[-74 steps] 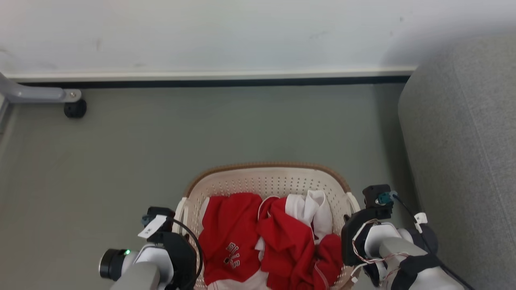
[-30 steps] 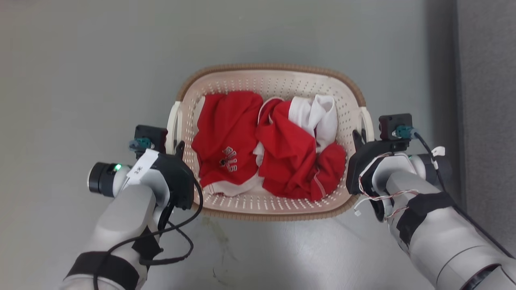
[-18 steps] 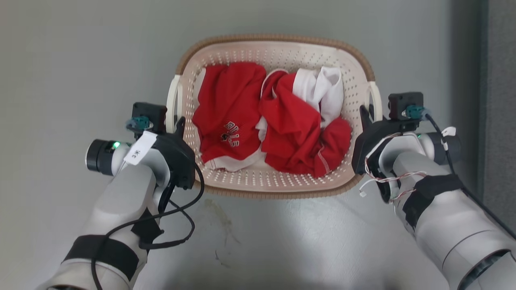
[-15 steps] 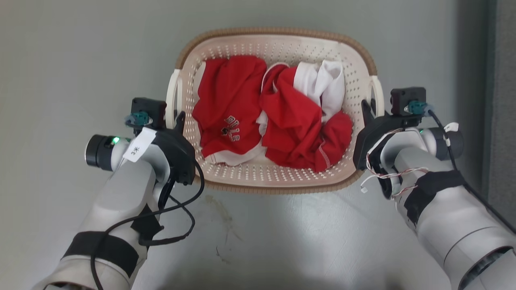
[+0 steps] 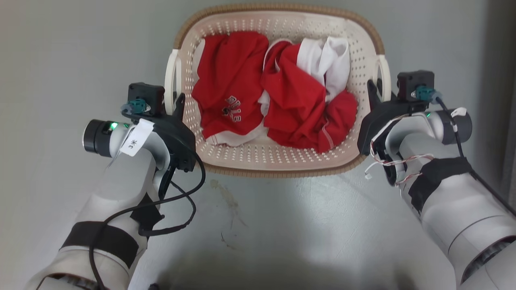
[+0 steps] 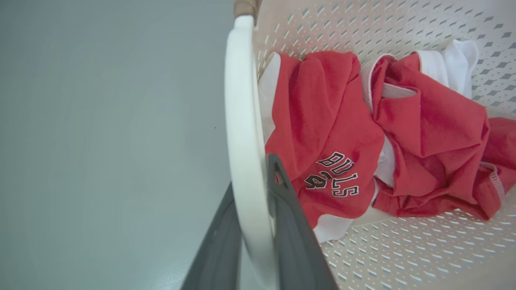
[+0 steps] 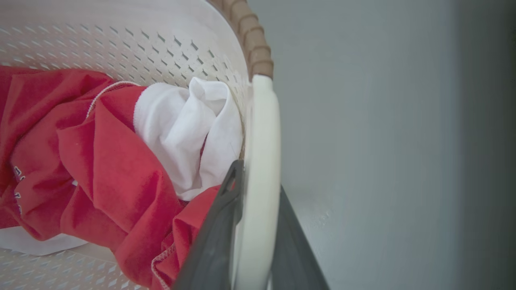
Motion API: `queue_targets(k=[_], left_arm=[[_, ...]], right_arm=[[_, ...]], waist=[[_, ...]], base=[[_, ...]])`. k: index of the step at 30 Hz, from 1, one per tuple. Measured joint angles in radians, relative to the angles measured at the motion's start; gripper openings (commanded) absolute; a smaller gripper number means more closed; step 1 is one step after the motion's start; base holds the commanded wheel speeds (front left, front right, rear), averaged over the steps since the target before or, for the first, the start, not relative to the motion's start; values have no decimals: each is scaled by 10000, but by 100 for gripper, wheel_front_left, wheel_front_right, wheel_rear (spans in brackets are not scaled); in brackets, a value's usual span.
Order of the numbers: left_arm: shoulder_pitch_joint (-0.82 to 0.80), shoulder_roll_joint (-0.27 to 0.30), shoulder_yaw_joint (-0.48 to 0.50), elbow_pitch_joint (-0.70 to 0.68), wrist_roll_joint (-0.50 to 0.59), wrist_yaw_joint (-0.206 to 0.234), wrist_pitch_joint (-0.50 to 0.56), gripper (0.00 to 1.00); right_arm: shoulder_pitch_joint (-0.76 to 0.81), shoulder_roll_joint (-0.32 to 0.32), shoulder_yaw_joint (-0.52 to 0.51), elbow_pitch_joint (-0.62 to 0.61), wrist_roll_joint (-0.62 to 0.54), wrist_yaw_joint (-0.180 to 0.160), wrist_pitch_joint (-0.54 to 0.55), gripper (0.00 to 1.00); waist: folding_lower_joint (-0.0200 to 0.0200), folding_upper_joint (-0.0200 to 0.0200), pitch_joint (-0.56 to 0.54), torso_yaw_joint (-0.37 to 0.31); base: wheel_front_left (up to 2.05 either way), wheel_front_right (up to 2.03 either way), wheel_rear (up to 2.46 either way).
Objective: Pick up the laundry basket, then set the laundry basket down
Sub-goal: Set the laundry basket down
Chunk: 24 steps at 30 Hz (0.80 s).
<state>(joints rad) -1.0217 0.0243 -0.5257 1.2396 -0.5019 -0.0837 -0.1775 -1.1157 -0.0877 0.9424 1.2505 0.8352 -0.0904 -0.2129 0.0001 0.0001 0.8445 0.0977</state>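
Head view: left tool (image 5: pixel 175 103), right tool (image 5: pixel 378 91) still clamped on laundry basket (image 5: pixel 282 171) handles (image 5: pixel 169 80).

I see laundry basket (image 5: pixel 278 161) cream-white, perforated, brown woven rim; clothes (image 5: pixel 290 100) red and white, black-white lettering; floor (image 5: pixel 60 60) plain grey.

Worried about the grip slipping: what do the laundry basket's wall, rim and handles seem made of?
Laundry basket wall: cream matte plastic, judging by its moulded rows of holes. Rim: brown, woven-look, probably moulded plastic too, given its regular ridges. Handles: smooth white plastic with a slight sheen.
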Motion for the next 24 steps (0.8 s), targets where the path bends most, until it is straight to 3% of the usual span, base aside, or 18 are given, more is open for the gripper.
queue_targets(k=[2, 3, 4, 24], left_arm=[[-27, 0, 6, -2, -12, 0, -48, 0], [-42, -2, 56, 0, -75, 54, -61, 0], [-57, -13, 86, 0, -105, 61, -98, 100], [-235, 12, -328, -487, -470, 136, -355, 100]], right_arm=[[-60, -10, -2, 2, -10, -21, -40, 0], [-66, -12, 15, 4, -61, -21, -61, 16], [-69, -15, 29, 4, -104, -23, -84, 100], [-229, -211, -113, 67, -86, 113, -272, 100]], waist=[[0, 0, 83, 23], [-1, 0, 125, 32], [-1, 0, 167, 40], [-1, 0, 387, 160]], base=[[0, 0, 0], [0, 0, 0], [0, 0, 0], [0, 0, 0]])
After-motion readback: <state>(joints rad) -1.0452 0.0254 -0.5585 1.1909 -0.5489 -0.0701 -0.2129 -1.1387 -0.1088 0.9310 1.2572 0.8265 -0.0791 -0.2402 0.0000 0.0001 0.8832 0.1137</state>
